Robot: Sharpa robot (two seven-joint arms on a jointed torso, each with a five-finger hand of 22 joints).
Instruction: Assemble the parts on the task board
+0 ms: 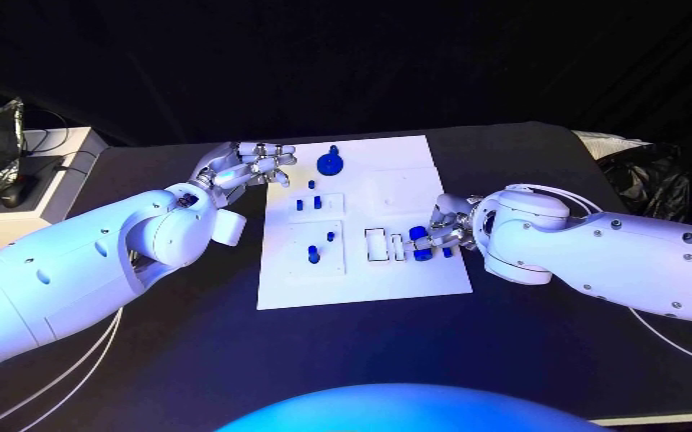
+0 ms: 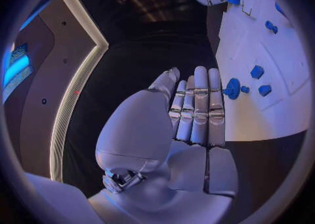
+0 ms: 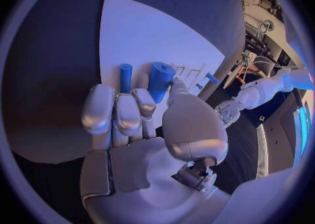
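Note:
The white task board (image 1: 361, 277) lies in the middle of the black table. My right hand (image 1: 450, 232) rests at the board's right edge and pinches a thick blue cylinder (image 3: 159, 79) between thumb and fingers. A slimmer blue peg (image 3: 125, 77) stands just past its fingers. My left hand (image 1: 254, 166) hovers at the board's far left corner with its fingers straight and nothing in it. A blue round part (image 1: 330, 162) sits just beyond its fingertips, and shows as a blue disc (image 2: 231, 88) in the left wrist view. Small blue pegs (image 1: 313, 253) stand in the board's left half.
Outlined slots (image 1: 378, 244) lie on the board just left of my right hand. A raised white square (image 1: 397, 192) sits at the board's far right. A grey box with cables (image 1: 43, 167) stands at the table's left edge, and a dark crumpled bag (image 1: 642, 172) lies at the right.

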